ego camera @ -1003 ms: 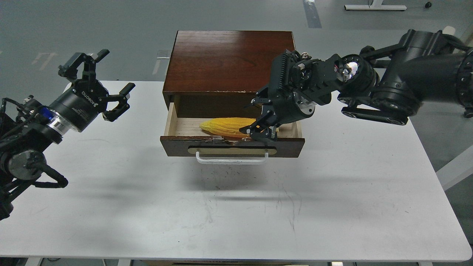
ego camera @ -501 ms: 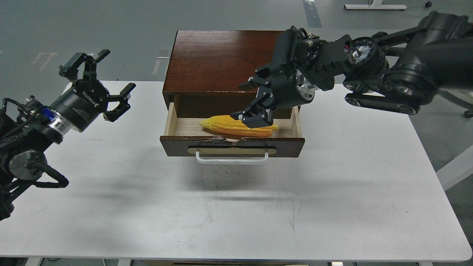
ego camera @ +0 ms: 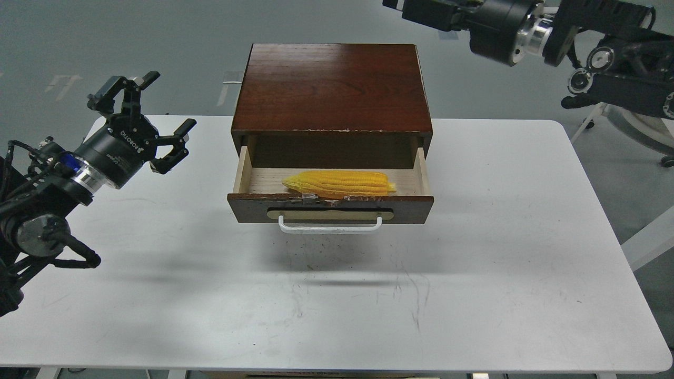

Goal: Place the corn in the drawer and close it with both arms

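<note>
It looks like a lab: a plain white table stands on a bare grey floor with tape marks.

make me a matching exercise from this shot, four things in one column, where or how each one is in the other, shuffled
Things
1. corn
2. drawer
3. left claw
4. white bar handle

Place or state
A. pulled out, standing open
B. fingers spread, above the table's left side
C. lying on its side on pale wood
D. fixed to the dark front panel

Pairs: 1-C, 2-A, 3-B, 4-D
</note>
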